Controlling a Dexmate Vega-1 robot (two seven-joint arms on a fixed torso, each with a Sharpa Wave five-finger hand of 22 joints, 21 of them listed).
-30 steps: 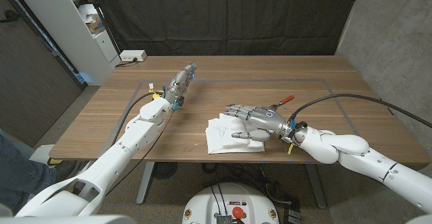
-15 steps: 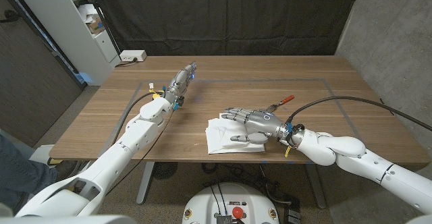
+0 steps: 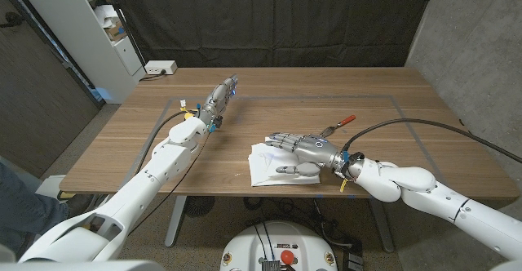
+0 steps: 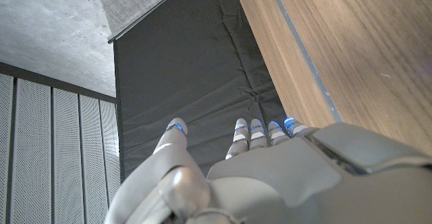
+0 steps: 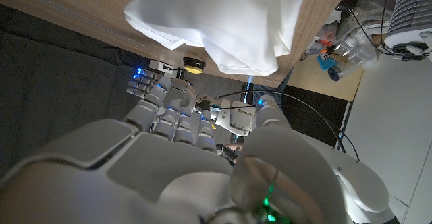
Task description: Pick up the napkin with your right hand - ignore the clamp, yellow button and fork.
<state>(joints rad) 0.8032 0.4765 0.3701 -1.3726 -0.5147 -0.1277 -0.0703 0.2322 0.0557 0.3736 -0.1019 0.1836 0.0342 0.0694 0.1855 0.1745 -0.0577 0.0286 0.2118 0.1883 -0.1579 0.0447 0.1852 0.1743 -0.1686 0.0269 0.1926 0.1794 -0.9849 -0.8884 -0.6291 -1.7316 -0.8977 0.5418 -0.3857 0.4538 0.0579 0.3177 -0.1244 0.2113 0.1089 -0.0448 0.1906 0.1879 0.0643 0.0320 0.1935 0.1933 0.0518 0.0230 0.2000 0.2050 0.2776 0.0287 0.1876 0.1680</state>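
Your right hand (image 3: 306,150) hovers above the white napkin (image 3: 269,166), fingers spread, nothing pinched; next, close them to gather cloth; left hand (image 3: 221,95) waits, fingers straight together

Black curtain (image 3: 269,18) (concrete wall (image 3: 473,51) beside).

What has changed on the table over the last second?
The right robot hand has slid toward the robot's left and a little nearer the table's front edge, farther over the white napkin. The napkin lies on the table, apparently where it was. The left robot hand and the red-handled clamp have not moved.
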